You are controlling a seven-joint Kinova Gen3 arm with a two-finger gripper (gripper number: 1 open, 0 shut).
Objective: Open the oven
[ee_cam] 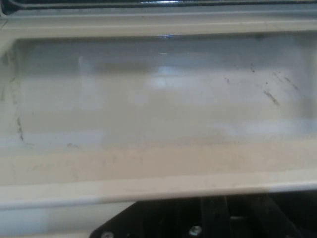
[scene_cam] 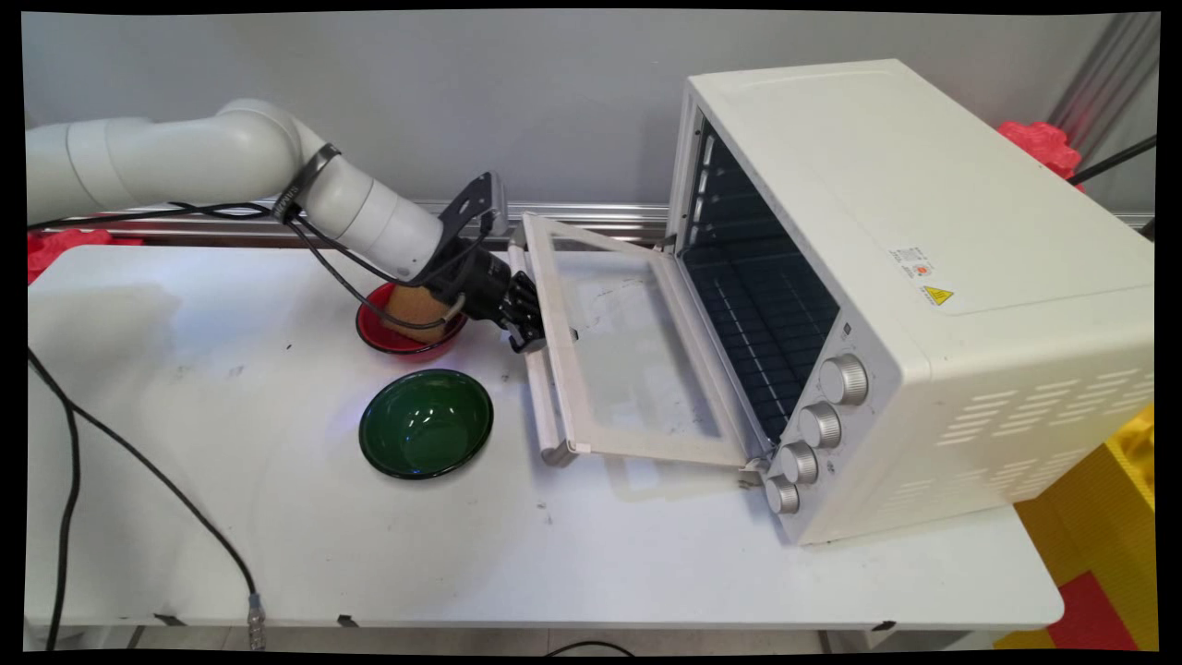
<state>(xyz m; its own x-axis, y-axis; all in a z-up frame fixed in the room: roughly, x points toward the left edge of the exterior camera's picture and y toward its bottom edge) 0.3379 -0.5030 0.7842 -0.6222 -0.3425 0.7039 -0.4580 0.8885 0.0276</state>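
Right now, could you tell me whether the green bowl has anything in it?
No, the green bowl is empty; only its glossy inside shows in the main view.

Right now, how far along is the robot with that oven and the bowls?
Looks done: the oven door lies open, nearly flat. In hand: the gripper sits at the door's handle bar. Possibly left: the oven shows only bare racks, the brown lump lies in the red bowl, and the green bowl holds nothing.
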